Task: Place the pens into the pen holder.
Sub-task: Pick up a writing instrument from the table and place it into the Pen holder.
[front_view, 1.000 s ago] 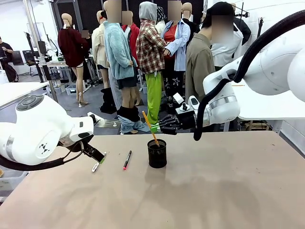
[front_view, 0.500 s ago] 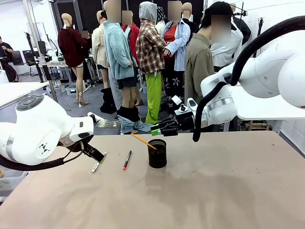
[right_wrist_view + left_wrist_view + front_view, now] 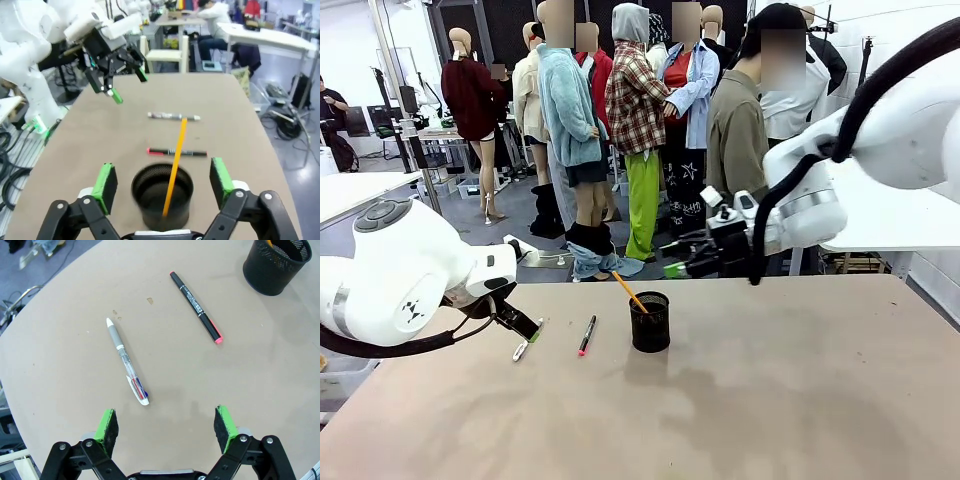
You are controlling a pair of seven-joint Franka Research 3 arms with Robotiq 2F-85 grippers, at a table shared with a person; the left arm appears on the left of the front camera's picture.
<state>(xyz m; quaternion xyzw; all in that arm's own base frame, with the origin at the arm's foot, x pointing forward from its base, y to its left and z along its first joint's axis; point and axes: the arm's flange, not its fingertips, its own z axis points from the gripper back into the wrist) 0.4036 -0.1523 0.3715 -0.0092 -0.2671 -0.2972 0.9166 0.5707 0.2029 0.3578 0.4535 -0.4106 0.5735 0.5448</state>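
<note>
On the near left of the tabletop (image 3: 770, 400), the left gripper (image 3: 525, 328) hangs low with its green-padded fingers (image 3: 107, 426) spread wide and nothing between them. Just ahead of it in the left wrist view lies the silvery-white pen (image 3: 127, 362), flat on the tabletop and touching neither finger. In the front view the pen (image 3: 521, 350) sits right beside the gripper's tip.

A little farther right is the black marker with red ends (image 3: 586, 335). It also lies flat, apart from the pen and roughly parallel to it, between the pen and the pen holder (image 3: 650, 322).

The black mesh pen holder stands upright near the middle of the tabletop. The orange-yellow pencil (image 3: 629, 291) is inside it, with its lower end in the cup and its upper end leaning out over the rim towards the robot's left.

The right gripper (image 3: 675, 268) hovers above and to the right of the holder. In the right wrist view its fingers (image 3: 106, 181) are spread wide to either side of the holder (image 3: 162, 195), clear of the pencil (image 3: 175, 160) and gripping nothing.
</note>
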